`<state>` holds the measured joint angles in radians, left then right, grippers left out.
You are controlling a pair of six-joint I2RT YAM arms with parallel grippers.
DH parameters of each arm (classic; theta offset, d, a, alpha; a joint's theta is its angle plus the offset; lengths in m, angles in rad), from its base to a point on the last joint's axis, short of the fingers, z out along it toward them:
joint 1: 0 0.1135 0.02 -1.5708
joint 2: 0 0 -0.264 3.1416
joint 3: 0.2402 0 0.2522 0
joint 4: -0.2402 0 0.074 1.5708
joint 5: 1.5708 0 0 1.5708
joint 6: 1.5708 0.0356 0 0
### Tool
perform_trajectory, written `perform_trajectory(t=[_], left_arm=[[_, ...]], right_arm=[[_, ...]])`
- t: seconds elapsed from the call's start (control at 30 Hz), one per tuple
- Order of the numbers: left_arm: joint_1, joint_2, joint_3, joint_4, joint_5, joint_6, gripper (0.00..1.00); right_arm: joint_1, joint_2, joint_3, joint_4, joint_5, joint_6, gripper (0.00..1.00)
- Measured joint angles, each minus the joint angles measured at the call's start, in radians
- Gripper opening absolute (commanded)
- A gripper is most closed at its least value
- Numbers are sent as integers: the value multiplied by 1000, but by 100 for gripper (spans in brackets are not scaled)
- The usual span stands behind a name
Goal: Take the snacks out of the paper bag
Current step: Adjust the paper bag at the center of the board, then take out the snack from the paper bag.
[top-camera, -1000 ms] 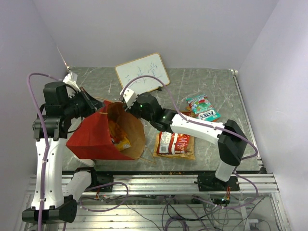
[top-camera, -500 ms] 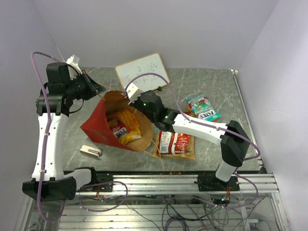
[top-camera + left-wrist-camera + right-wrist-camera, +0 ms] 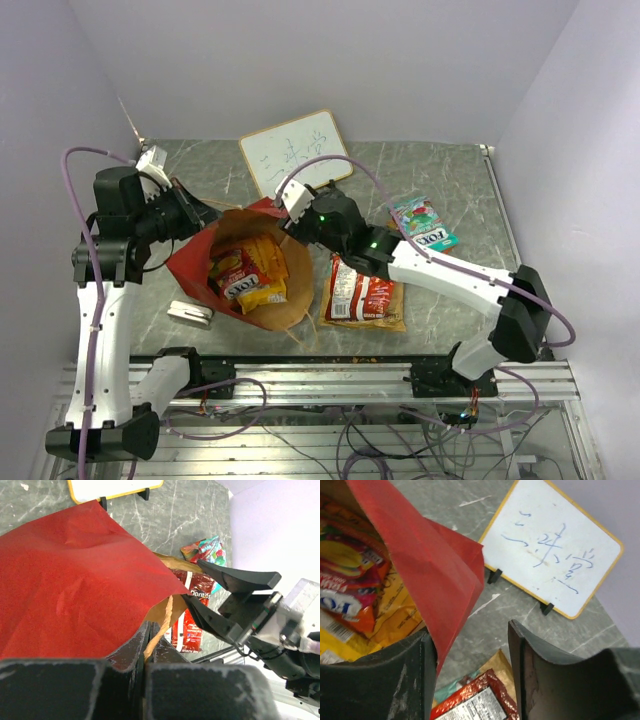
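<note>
The paper bag (image 3: 65, 580) hides the snacks (image 3: 245, 277) inside from the left wrist

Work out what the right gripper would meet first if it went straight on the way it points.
Probably the paper bag: its red edge lies between the fingers of the open right gripper. Beyond is the table; depth unclear.

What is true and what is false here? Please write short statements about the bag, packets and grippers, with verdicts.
1. The left gripper is shut on the paper bag at its rim. True.
2. The right gripper holds a packet. False: it is open and empty, at the bag's rim.
3. The bag is empty. False: several snacks lie inside.
4. A red packet lies on the table outside the bag. True.
</note>
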<state>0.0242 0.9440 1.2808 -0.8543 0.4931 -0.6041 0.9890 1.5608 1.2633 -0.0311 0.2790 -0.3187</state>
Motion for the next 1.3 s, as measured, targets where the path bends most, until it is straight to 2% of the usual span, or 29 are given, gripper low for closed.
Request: perform_trajectory(t=[0.13,0.23,0.47,0.7,0.87,1.0,1.17,1.3], left_arm=[[0,18,2,-5,7,-1,7],[0,41,7,-8,10,-2,7],[0,57,20,2,29,-7,7],[0,93,43,13,37,-7,7],[0,94,48,13,46,-8,7],[0,93,48,15,55,-19,7],[0,78,27,40,65,-52,7],[0,53,-8,55,77,-79,7]], right_arm=[[1,-68,5,-108,-105,21,67],[8,-160,-13,-156,-212,26,70],[48,-319,-100,-196,-407,-12,67],[181,-249,-132,-207,-529,-91,61],[237,-120,-132,-135,-495,-33,53],[243,5,-134,-56,-372,84,39],[242,93,-138,8,-215,164,30],[242,148,-138,56,-106,201,17]])
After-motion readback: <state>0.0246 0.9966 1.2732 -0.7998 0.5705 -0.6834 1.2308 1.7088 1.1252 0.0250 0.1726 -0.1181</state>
